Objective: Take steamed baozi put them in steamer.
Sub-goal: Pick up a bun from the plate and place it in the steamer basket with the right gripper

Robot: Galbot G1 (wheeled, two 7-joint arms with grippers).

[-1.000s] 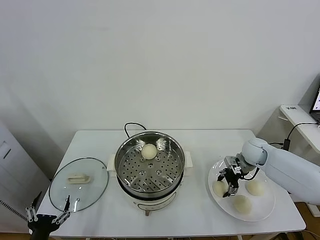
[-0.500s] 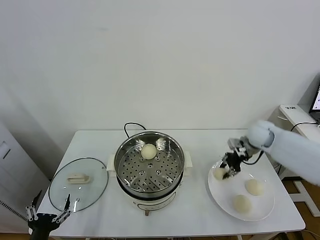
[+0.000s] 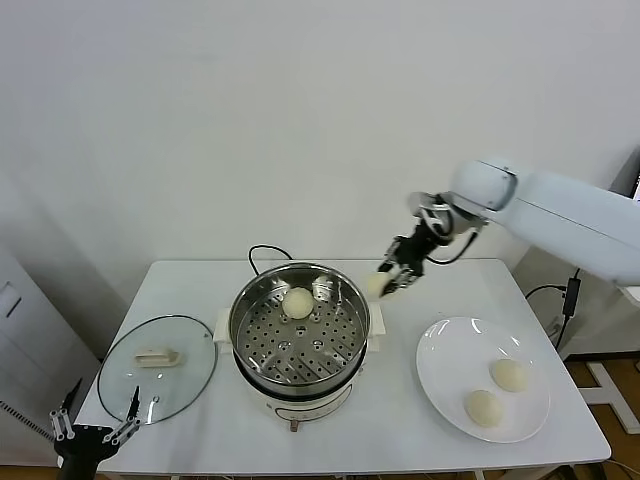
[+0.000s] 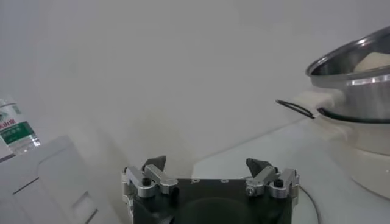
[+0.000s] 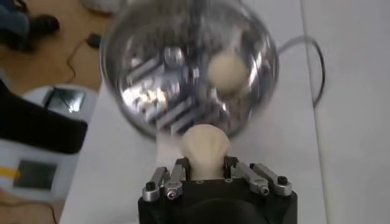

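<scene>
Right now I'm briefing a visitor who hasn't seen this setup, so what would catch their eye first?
The right claw, raised beside the steamer, is shut on a steamed baozi. One bun already sits on the perforated tray in the steamer at the table's middle, and two more lie on the white plate to its right. The glass lid lies to its left.

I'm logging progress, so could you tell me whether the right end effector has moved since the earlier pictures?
Yes. The right end effector, shut on a baozi, has lifted off the white plate and travelled toward the steamer, now beside its rim.
</scene>
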